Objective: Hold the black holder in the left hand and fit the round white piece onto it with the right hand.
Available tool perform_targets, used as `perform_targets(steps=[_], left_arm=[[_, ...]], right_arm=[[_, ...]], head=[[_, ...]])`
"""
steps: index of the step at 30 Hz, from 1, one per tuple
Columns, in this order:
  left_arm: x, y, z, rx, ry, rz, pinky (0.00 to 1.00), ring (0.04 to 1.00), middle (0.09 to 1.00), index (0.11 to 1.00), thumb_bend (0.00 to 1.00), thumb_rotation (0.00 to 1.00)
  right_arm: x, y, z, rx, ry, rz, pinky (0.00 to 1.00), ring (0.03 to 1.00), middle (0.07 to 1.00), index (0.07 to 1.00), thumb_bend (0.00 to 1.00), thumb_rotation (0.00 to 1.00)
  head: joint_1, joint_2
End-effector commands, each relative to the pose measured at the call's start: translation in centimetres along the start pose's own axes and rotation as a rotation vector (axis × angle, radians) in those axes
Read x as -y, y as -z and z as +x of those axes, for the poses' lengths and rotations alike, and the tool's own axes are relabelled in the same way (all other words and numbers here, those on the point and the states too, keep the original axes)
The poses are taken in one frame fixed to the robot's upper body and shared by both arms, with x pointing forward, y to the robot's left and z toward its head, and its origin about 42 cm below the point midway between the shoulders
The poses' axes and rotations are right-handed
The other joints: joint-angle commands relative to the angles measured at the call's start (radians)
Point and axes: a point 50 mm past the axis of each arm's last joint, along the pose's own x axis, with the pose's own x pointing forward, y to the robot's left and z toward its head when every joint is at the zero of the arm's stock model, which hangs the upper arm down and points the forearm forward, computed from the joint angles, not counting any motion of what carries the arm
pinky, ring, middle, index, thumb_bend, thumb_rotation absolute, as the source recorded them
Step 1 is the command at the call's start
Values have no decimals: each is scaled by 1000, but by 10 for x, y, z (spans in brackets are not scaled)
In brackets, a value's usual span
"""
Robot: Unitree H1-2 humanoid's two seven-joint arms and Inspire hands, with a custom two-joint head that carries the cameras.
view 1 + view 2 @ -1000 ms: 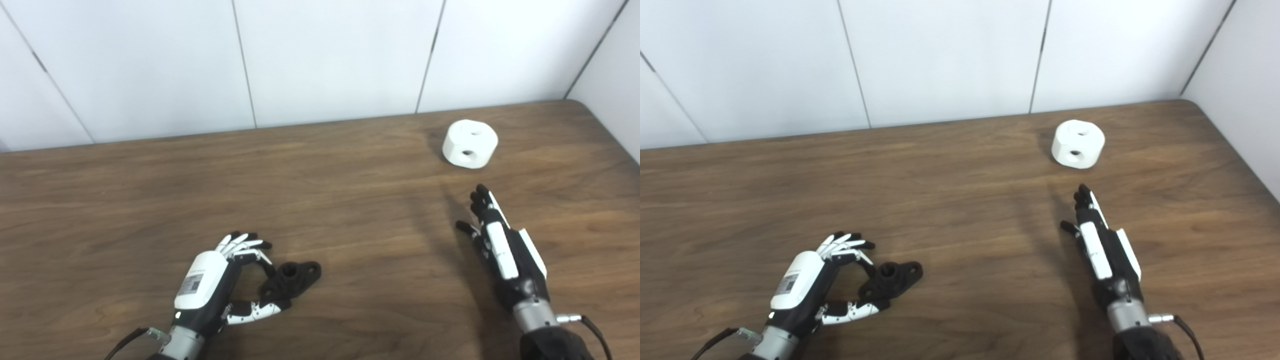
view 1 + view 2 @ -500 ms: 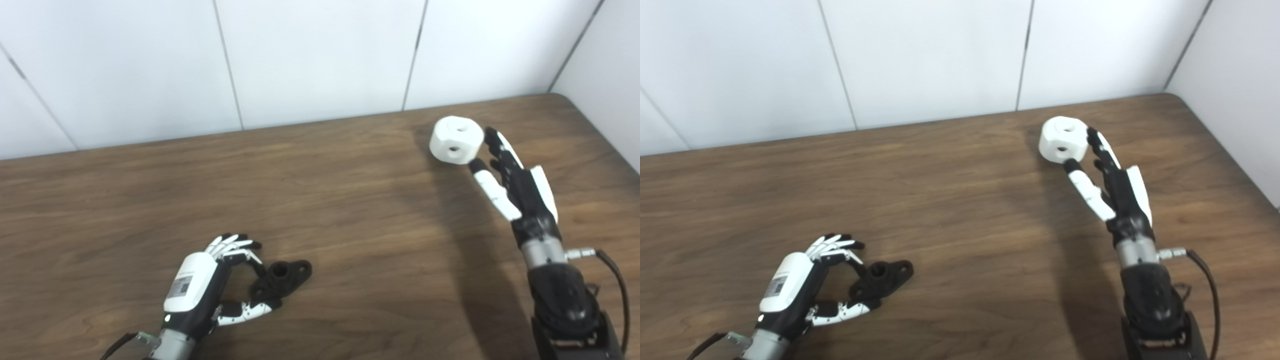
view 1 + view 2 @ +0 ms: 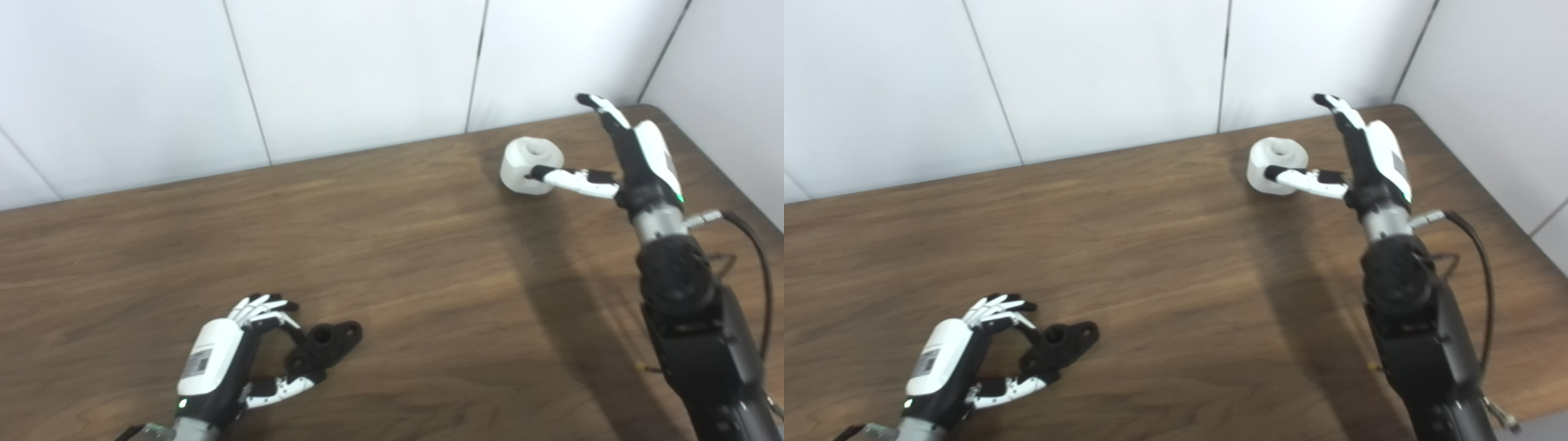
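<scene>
Right hand point(image 3: 631, 159) splayed — thumb in the air near round white piece point(image 3: 527, 164).

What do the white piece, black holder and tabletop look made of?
White piece: likely matte plastic, possibly printed; uniform, dull, chamfered edges. Black holder: also looks like matte plastic; no metallic glint. Tabletop: wood-grain surface, probably laminate; streaked brown with soft sheen.

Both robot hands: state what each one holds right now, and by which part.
Only the left one holds anything yet. The left robot hand is part shut, gripping the near end of the black holder between thumb and index finger. The right robot hand is open, thumb in the air near the white piece.
</scene>
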Motion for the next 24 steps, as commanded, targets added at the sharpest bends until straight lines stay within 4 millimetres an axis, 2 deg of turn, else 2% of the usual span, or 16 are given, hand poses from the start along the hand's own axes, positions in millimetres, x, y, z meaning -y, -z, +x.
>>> perform_targets(steps=[1,11,16,19,24], left_arm=[[-2,12,-8,-49,30,27,916,867,770,486,518,42],[-6,9,-10,-46,33,46,894,853,761,486,519,43],[-7,9,-10,-57,32,34,903,861,765,486,519,42],[-8,8,-10,-54,32,35,901,862,764,486,519,42],[-6,8,-10,-62,34,48,896,858,763,486,519,43]], right_arm=[[18,-12,18,54,44,-56,946,967,945,873,790,398],[26,-17,64,11,-54,-184,879,988,950,858,854,254],[29,-19,83,2,-119,-272,878,989,945,832,904,255],[31,-22,93,-7,-151,-308,841,982,940,812,924,237],[32,-20,104,-36,-191,-332,867,998,942,800,927,213]], head=[[-6,-3],[3,14],[4,19],[32,25],[49,27]])
